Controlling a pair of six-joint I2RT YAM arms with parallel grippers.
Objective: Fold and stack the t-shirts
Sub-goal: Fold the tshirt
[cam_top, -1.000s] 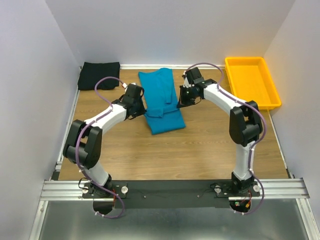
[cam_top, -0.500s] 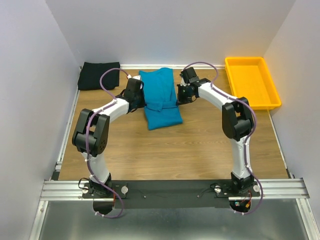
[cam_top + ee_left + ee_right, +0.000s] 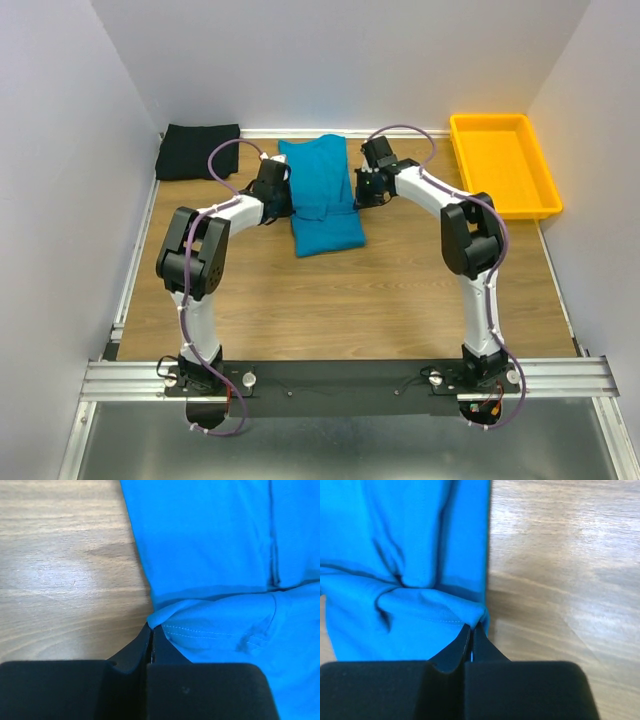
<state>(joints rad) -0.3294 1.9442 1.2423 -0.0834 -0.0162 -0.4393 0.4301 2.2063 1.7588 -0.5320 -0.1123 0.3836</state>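
The teal-blue t-shirt (image 3: 322, 195) lies partly folded at the back middle of the table. My left gripper (image 3: 284, 203) is shut on its left edge; in the left wrist view the jaws (image 3: 151, 626) pinch a hemmed fold of the teal-blue cloth (image 3: 215, 555). My right gripper (image 3: 361, 197) is shut on the shirt's right edge; in the right wrist view the jaws (image 3: 472, 626) pinch a hemmed corner of the cloth (image 3: 410, 545). Both hold the lifted hem over the lower layer. The black t-shirt (image 3: 198, 151) lies folded in the back left corner.
A yellow plastic tray (image 3: 503, 165) stands at the back right, against the right wall. White walls close in the table on the left, back and right. Bare wooden tabletop (image 3: 340, 300) stretches in front of the shirt.
Both grippers have carried the shirt's near hem toward the back, so the blue shirt is now shorter front to back. Both arms have stretched farther out over the table.
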